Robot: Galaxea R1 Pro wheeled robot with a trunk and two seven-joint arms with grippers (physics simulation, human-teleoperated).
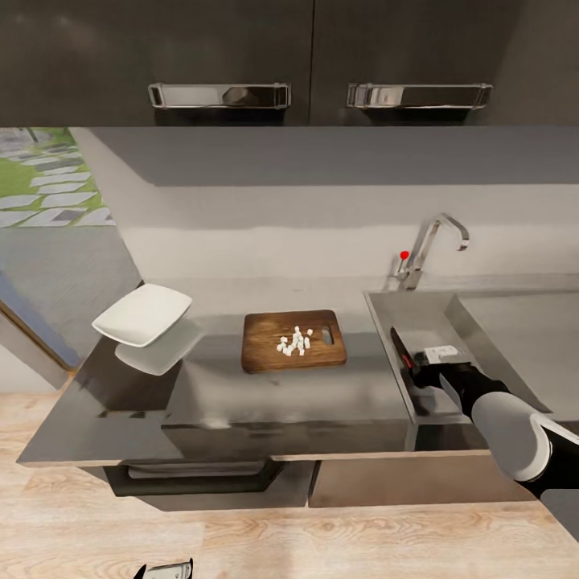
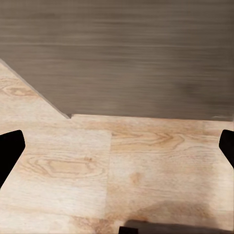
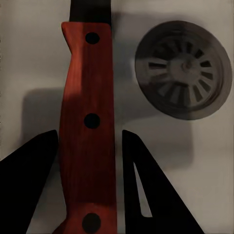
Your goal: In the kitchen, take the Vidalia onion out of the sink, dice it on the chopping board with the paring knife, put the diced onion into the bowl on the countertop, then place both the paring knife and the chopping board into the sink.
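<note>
your right gripper [image 3: 87, 146] grips short red-handled paring knife [image 3: 87, 117] by handle, lower right of frame, inside grey steel sink [image 1: 386, 310]. knife looks stiff, light, smooth: hold mid-handle. left gripper [image 2: 117, 146] spread, holds nothing, over floor.

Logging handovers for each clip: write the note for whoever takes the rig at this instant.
Right claw: over the sink, fingers on either side of the paring knife handle above the drain; whether it grips cannot be told.
Left claw: open, empty, down by the wood floor.
Chopping board: on the countertop, diced onion on it.
Bowl: left on the countertop, tilted, looks empty.
Done: dicing.
Left: release knife, onion into bowl, board into sink.
</note>
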